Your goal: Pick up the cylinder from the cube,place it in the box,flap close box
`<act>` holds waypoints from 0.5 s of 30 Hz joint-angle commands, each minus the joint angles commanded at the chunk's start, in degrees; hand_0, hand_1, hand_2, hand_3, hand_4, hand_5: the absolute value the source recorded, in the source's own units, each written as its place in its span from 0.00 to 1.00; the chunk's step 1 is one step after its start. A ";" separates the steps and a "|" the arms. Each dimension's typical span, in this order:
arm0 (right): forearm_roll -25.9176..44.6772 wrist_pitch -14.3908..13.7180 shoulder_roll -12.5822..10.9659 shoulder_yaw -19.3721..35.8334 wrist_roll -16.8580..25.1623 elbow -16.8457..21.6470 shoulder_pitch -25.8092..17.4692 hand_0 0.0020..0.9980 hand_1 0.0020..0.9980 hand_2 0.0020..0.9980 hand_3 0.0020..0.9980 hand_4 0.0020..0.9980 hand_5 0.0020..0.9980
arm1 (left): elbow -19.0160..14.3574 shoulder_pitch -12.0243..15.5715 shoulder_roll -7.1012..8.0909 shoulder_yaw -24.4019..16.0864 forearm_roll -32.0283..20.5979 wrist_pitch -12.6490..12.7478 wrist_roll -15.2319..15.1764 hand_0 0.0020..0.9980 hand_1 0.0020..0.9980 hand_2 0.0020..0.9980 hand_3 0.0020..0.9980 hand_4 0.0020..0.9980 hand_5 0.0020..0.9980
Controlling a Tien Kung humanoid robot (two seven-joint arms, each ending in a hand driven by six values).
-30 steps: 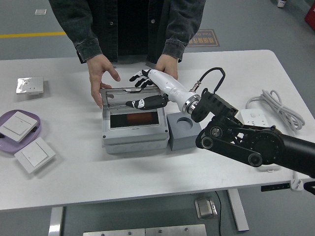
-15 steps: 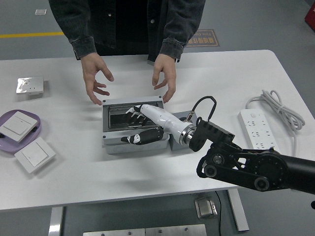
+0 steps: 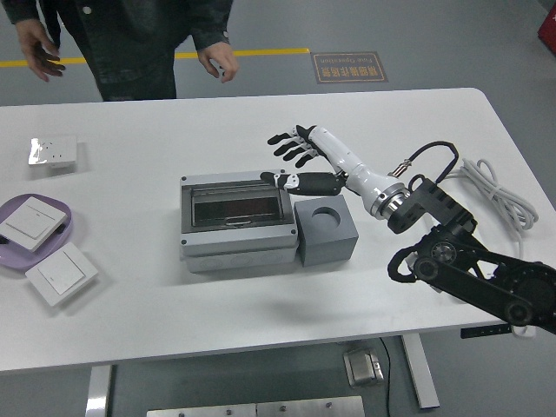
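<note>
A grey box (image 3: 236, 221) sits mid-table with its clear lid lying flat and shut; something dark shows dimly through the window. Touching its right side is a grey cube (image 3: 325, 231) with an empty round hole on top. The dark thing in the box is the cylinder. My right hand (image 3: 294, 158) hovers above the table just behind the box's back right corner, fingers spread and holding nothing. Its black arm (image 3: 469, 274) comes in from the right. The person (image 3: 130, 43) has stepped back at the top left, both hands hanging away from the table.
A purple plate (image 3: 17, 248) with a white switch sits at the left edge, another switch (image 3: 61, 274) in front of it, and a small socket (image 3: 54, 150) behind. A white cable (image 3: 499, 191) lies at the far right.
My right hand lifted off the box lid and drew back to the right, behind the box. The lid went from raised to flat. The person took both hands away and moved off to the left.
</note>
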 joint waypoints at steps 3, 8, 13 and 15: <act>-0.38 -0.60 0.70 5.31 2.73 -0.36 -4.25 0.55 0.62 0.64 0.71 0.86 0.41 | -0.02 0.33 -0.12 0.34 -0.56 -0.01 -0.25 0.61 0.62 0.59 0.61 0.68 0.23; 0.99 -1.14 2.50 12.49 6.34 -2.18 -10.89 0.58 0.63 0.64 0.71 0.87 0.42 | -0.04 0.60 -0.35 0.71 -1.16 -0.02 -0.52 0.61 0.62 0.59 0.61 0.68 0.23; 4.30 -1.39 2.98 18.15 9.42 -4.04 -16.99 0.60 0.64 0.65 0.71 0.87 0.42 | -0.24 0.82 -0.40 -0.81 1.61 -0.03 0.55 0.61 0.62 0.59 0.61 0.68 0.23; 6.04 -1.57 3.18 19.61 10.75 -4.81 -18.95 0.60 0.64 0.65 0.71 0.87 0.42 | -0.18 1.01 -0.41 -1.48 2.40 0.03 0.98 0.61 0.62 0.59 0.61 0.68 0.23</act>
